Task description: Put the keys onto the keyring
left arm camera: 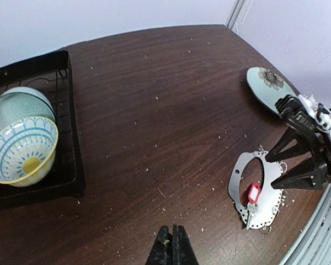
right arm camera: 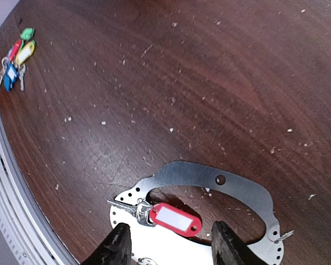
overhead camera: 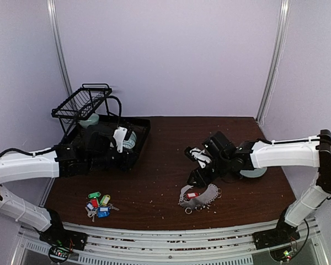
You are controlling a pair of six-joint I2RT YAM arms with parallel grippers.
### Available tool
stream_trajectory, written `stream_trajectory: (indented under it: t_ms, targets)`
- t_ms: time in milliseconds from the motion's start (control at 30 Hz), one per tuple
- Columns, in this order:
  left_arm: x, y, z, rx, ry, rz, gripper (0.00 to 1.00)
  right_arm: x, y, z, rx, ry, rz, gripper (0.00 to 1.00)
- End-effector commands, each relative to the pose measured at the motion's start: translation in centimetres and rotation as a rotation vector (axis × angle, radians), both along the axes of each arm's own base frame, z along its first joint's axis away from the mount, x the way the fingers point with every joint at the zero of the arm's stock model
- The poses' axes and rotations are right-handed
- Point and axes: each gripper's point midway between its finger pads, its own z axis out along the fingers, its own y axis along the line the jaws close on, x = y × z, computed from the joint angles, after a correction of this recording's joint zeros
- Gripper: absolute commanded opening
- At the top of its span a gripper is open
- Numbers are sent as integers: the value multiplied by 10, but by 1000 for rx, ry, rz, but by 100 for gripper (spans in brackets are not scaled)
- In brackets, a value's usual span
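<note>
top: keys (overhead camera: 99, 204) heaped on bench (overhead camera: 154, 182) front-left; keyring (overhead camera: 200, 197) front-right | left wrist: left end effector (left arm camera: 171, 245) pressed together, empty | right wrist: right end effector (right arm camera: 171, 236) spread astride red-tagged key (right arm camera: 174, 218) on keyring; its label unreadable

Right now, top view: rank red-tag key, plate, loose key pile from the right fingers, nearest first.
1. Red-tag key, lying on the keyring, just by the right fingers.
2. Plate, off to the right side.
3. Loose key pile, far left by the front edge.
</note>
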Motion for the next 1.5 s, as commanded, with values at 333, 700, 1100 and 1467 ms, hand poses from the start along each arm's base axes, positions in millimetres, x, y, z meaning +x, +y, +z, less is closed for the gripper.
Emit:
stream_trajectory:
  t_ms: [333,700,1100,1467]
  targets:
    - [-5,2,-17,17,31,-12,4,-19,21,-44,-66,141,373,46]
    - [-3,2,-20,39,31,-16,5,-20,27,-52,-58,195,455,31]
    - [-3,5,-22,57,32,-8,5,-23,25,-67,-84,240,458,24]
    - [-2,11,-22,78,22,5,5,-29,24,-60,-67,253,466,0]
